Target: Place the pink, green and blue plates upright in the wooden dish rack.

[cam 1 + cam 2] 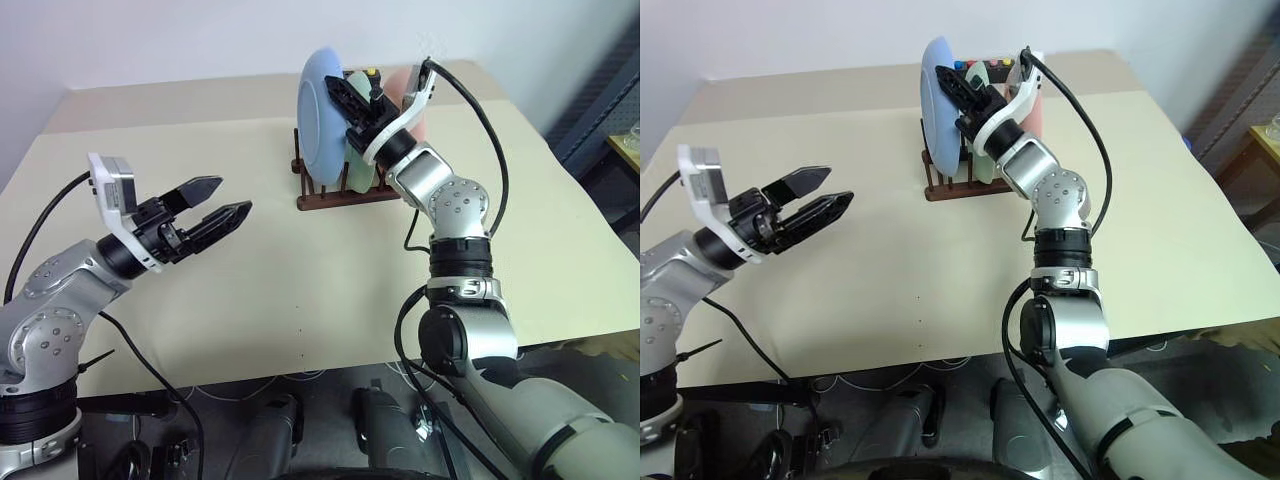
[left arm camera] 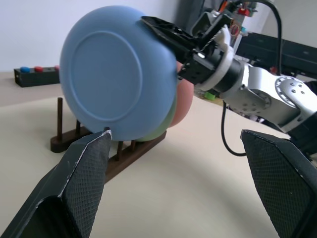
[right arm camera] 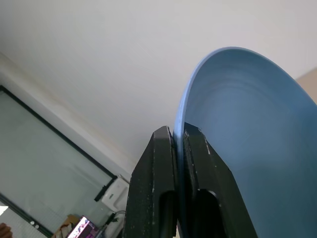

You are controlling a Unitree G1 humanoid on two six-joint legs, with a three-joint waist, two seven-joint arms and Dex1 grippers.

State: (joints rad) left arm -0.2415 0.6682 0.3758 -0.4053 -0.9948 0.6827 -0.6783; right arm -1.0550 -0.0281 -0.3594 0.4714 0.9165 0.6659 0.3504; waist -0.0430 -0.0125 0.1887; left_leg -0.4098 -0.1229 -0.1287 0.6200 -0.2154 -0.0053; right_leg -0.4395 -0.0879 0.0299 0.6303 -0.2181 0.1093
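The blue plate (image 1: 322, 115) stands upright at the left end of the wooden dish rack (image 1: 345, 197), its lower edge down among the pegs. My right gripper (image 1: 336, 82) is shut on the plate's upper rim, and its fingers (image 3: 198, 163) pinch the edge. Directly right of the blue plate a green plate (image 2: 166, 126) stands on edge, and right of that a pink plate (image 2: 184, 101). My left gripper (image 1: 232, 198) hovers open and empty over the table, well to the left of the rack and pointing toward it.
A small black box with coloured buttons (image 2: 32, 74) sits on the table behind the rack. The cream table (image 1: 300, 290) stretches wide in front of the rack, with its front edge near me. A cable (image 1: 490, 130) loops off my right wrist.
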